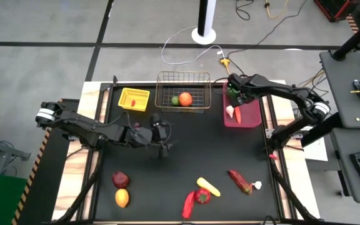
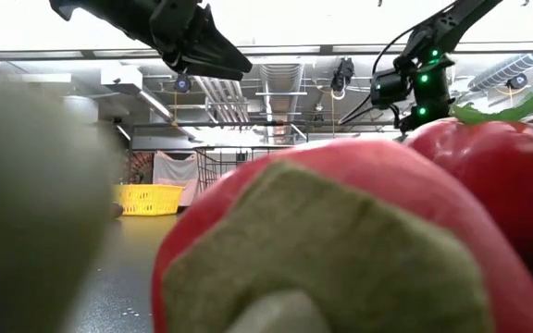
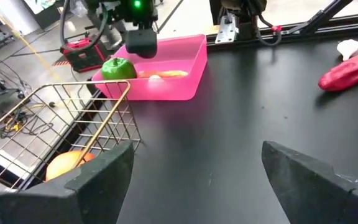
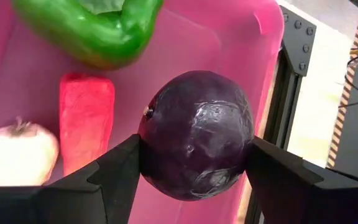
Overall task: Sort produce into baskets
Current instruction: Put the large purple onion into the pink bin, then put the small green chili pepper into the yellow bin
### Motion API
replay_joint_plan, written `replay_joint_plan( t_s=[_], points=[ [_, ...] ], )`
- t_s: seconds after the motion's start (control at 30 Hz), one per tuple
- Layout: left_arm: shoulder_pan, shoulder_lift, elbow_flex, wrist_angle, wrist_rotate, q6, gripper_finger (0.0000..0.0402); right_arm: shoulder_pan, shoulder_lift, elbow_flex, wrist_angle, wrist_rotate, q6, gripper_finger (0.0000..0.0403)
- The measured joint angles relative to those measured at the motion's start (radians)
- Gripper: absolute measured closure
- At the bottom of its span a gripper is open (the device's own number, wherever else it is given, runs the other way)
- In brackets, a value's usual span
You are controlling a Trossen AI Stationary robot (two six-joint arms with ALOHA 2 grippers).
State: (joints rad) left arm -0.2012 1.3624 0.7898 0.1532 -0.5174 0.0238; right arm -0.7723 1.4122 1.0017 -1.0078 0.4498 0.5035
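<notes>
Right gripper (image 4: 194,165) over the far end of the pink bin (image 1: 250,115), fingers pressed against both sides of a dark purple cabbage (image 4: 196,134), so grasping it. Below it in the bin: a green pepper (image 4: 92,28), a red piece (image 4: 86,121) and a pale onion-like piece (image 4: 17,155). Left gripper (image 3: 194,171) hanging above the black mat (image 1: 186,162) just in front of the wire basket (image 1: 182,78), fingers spread wide, nothing between them. Inside the wire basket an orange (image 1: 185,98) and a small green fruit (image 1: 175,100), touching. Yellow tray (image 1: 134,99) just left of the wire basket, contents hard to make out. Near the front edge of the mat: a dark red fruit (image 1: 120,180) with a yellow-orange fruit (image 1: 122,197) just below it on the left side; toward the middle a yellow piece (image 1: 208,185), a red pepper (image 1: 202,196) and a long red chili (image 1: 188,205) close together; farther right a red pepper-like piece (image 1: 239,181) with a small white mushroom-like piece beside it.
</notes>
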Motion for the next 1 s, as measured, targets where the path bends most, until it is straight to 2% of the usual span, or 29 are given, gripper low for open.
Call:
replay_joint_plan(
  t_s=[0.4,0.77,0.87,1.0],
  points=[
    [0.0,0.0,0.0,-0.006,-0.008,0.0,0.0068,-0.017,0.091,0.004,0.069,0.007,-0.057,0.0103],
    [0.0,0.0,0.0,-0.029,-0.007,-0.008,0.0068,-0.02,0.06,0.004,0.078,0.023,-0.061,0.0078],
    [-0.001,-0.01,0.008,-0.086,-0.004,-0.028,0.0068,-0.014,0.018,0.004,0.077,0.023,-0.059,0.0082],
    [-0.002,-0.017,0.086,-0.283,-0.003,-0.105,0.0068,0.018,-0.057,0.004,0.076,0.022,-0.048,0.0092]
  ],
)
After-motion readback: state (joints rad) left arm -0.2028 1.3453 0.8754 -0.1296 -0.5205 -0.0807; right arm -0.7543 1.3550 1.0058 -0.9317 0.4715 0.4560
